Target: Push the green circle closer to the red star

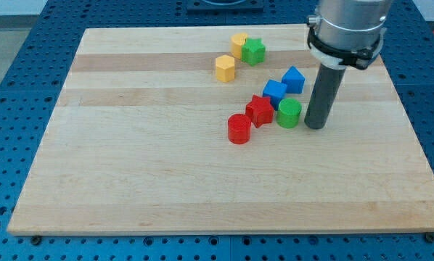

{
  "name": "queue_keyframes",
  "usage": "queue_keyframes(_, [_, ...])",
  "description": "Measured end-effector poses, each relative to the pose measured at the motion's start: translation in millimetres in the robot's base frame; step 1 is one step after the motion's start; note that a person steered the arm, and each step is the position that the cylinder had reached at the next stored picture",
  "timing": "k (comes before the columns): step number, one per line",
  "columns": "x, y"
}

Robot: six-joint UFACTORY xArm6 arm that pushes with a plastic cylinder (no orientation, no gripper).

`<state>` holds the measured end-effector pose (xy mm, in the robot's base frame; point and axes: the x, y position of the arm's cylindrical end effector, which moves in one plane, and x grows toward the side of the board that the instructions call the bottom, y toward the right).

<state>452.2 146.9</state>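
My tip (316, 126) – a bare rod, no fingers – stands just right of the green circle (289, 114), right of centre; the red star (260, 110) sits just left of it on the bench (130, 159).

Pale wooden board (166, 181) on blue perforated table (14, 87) (evenly lit).

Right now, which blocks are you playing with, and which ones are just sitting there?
For the job:
- green circle
- red star, just to its left in the view
- my tip, close on the circle's right

Just lying about:
- red circle
- two blue blocks
- green star
- two yellow blocks
- wooden board
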Motion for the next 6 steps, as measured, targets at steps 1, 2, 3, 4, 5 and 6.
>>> queue_keyframes(1, [-11.6, 9.4])
queue_keyframes(2, [-27.9, 9.9])
queue_keyframes(3, [-28.5, 9.2])
queue_keyframes(4, [-28.5, 3.8])
queue_keyframes(5, [-28.5, -7.7])
queue_keyframes(6, [-28.5, -19.1])
